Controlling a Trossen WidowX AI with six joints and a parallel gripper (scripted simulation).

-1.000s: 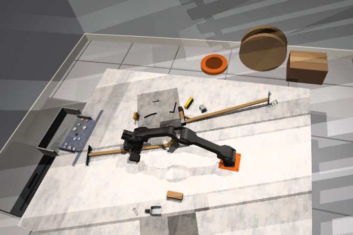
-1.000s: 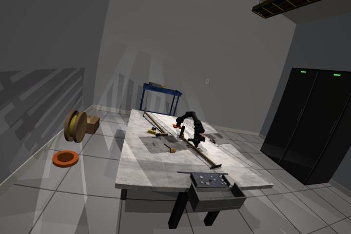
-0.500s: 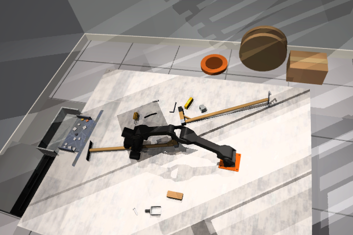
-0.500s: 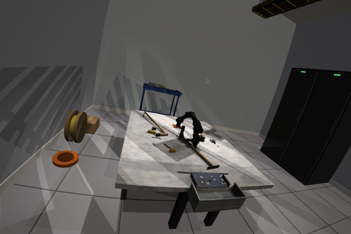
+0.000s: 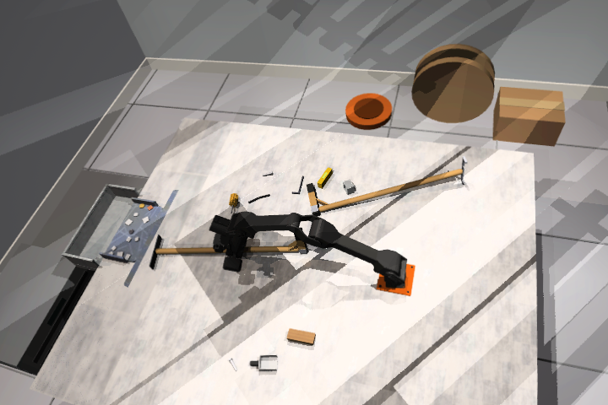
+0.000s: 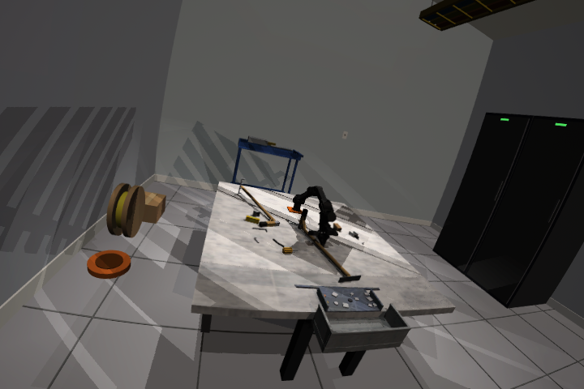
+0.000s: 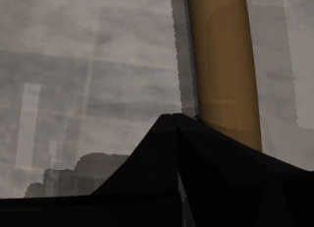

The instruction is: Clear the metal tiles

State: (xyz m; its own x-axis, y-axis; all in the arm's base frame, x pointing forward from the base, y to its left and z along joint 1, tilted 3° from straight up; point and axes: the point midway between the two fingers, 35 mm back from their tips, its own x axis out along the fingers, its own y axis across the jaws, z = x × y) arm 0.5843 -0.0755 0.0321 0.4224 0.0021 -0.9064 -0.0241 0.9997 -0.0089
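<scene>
Scraper (image 5: 185, 251) (image 6: 334, 260) (image 7: 226, 65) is being seen lying beside and beneath the gripper (image 5: 230, 244) (image 6: 321, 239) (image 7: 172, 115), ungripped; contact is not being made out. Gripper fingers are being held together, with nothing being clasped. Blade (image 5: 155, 251) (image 6: 349, 278) is being pointed away from the gripper, short of the plate (image 5: 142, 240) (image 6: 362, 307). Tiles (image 5: 145, 219) (image 6: 334, 294) are being seen scattered on the plate, well apart from the gripper; none are being made out in the box (image 5: 82, 260) (image 6: 357, 339) beyond. Clearing is being judged undone: grasping, sweeping, laying down and releasing are being counted as left.
</scene>
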